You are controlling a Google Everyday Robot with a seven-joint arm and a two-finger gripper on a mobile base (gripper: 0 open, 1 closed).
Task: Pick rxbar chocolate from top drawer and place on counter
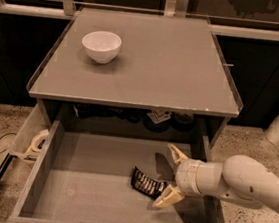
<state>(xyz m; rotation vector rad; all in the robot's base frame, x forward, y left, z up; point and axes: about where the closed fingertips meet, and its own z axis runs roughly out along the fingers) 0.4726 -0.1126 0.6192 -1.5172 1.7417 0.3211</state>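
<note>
I hold the gripper point(171, 176) low in the drawer point(78, 182), fingers spread wide, the black bar point(146, 183) just at its 9 o'clock.

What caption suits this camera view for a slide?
Open gripper beside the rxbar chocolate in the top drawer; white bowl on counter.

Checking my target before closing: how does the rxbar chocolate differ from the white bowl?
The rxbar chocolate is black, flat and rectangular; the white bowl is white, round and deep. The bar lies in the top drawer; the bowl stands on the counter. The gripper, jaws open, is at the bar's right end, far from the bowl. Neither is gripped.
</note>
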